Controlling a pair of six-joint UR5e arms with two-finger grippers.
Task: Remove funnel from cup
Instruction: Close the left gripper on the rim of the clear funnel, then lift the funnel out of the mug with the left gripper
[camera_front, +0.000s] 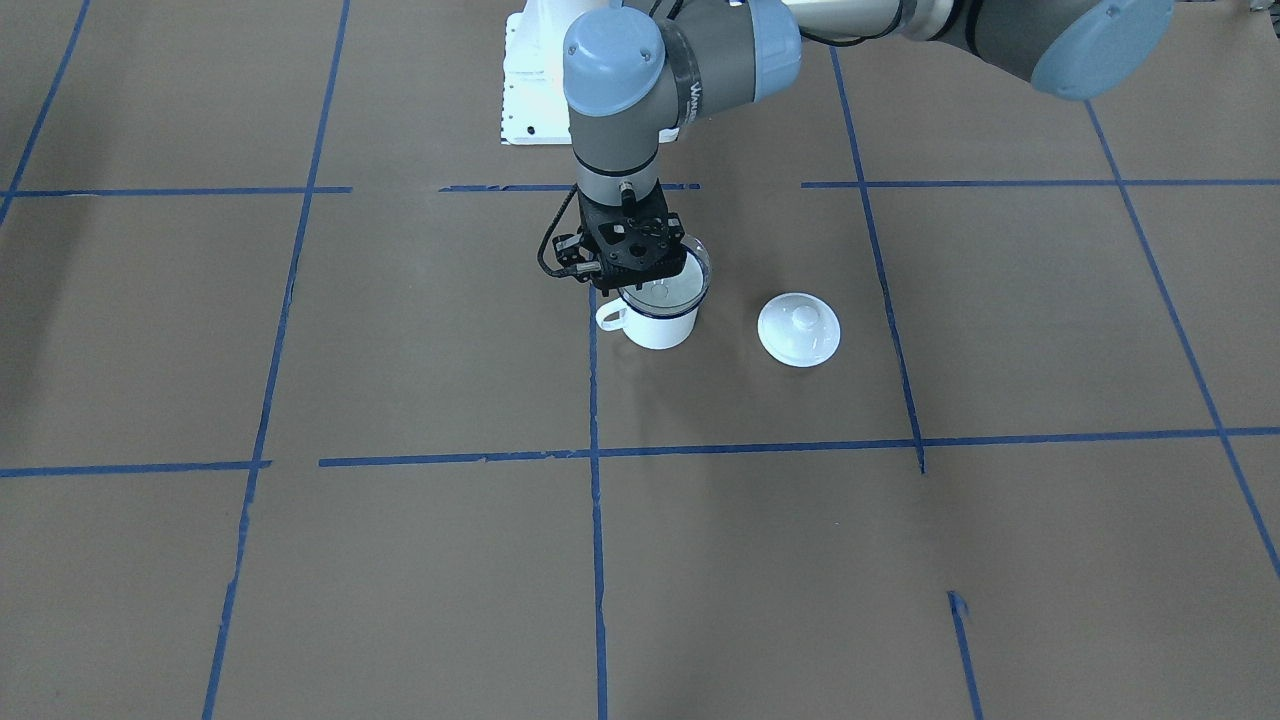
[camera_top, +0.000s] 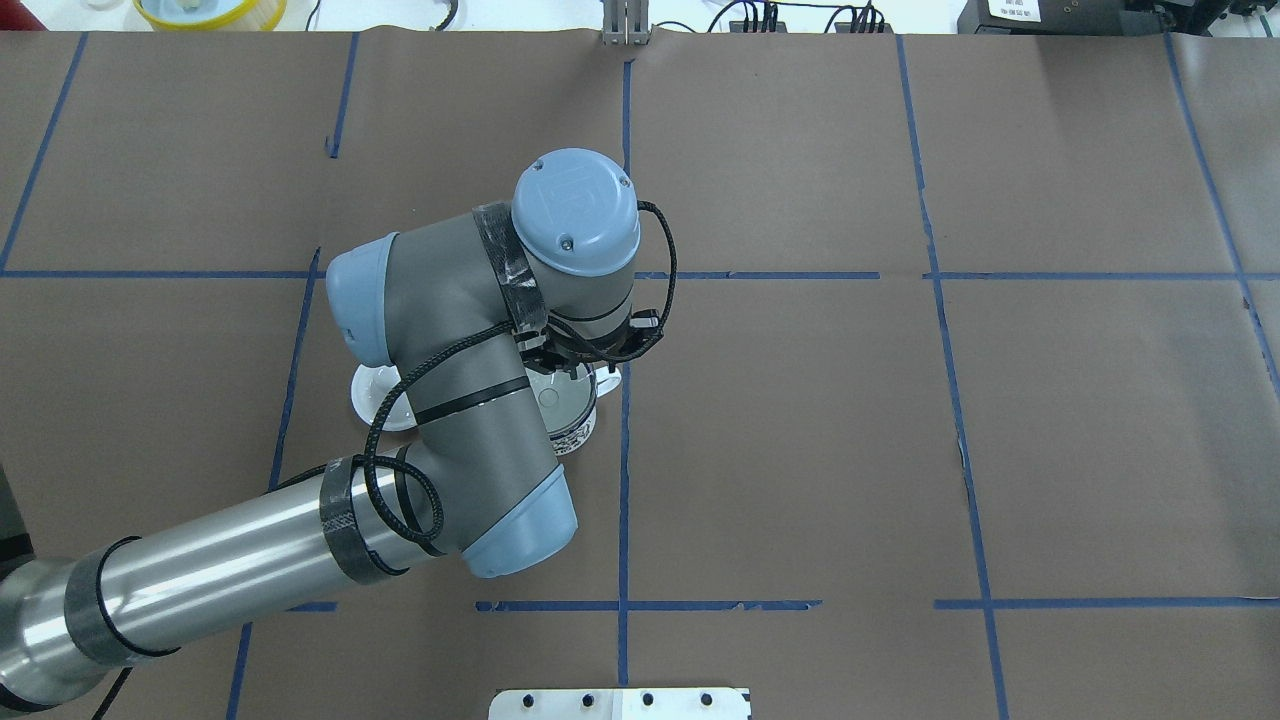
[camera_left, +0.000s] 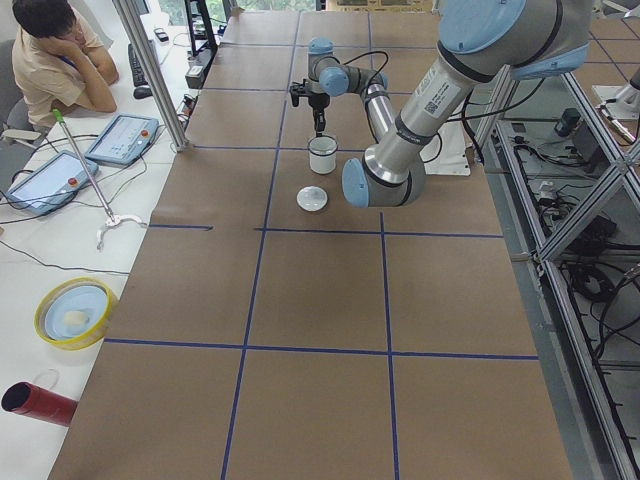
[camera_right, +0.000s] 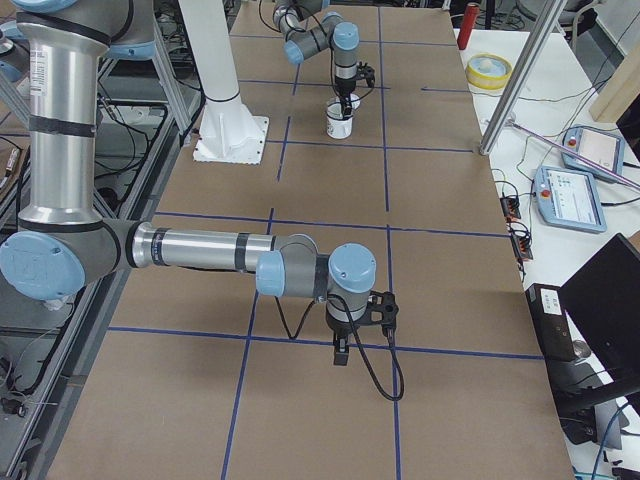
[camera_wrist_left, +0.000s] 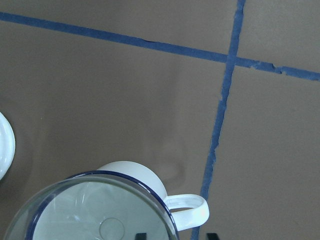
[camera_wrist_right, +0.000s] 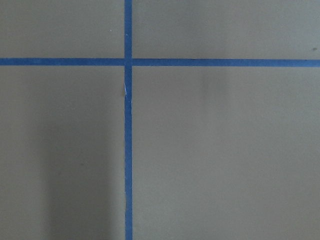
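Note:
The cup (camera_front: 660, 325) is a white mug with a dark blue rim and stands on the brown table with its handle (camera_wrist_left: 190, 210) to one side. The clear funnel (camera_front: 672, 287) sits in its mouth and also shows in the left wrist view (camera_wrist_left: 95, 210). My left gripper (camera_front: 648, 278) hangs straight down over the cup. In the left wrist view its two dark fingertips (camera_wrist_left: 141, 235) stand apart at the bottom edge, one inside the funnel's rim and one beyond the handle, so it is open. My right gripper (camera_right: 340, 350) hovers over bare table far away; I cannot tell its state.
A white round knobbed lid (camera_front: 798, 329) lies flat on the table beside the cup, on the side away from the handle. Blue tape lines (camera_front: 596, 450) cross the brown paper. My left arm's wrist (camera_top: 480, 470) hangs over the cup area.

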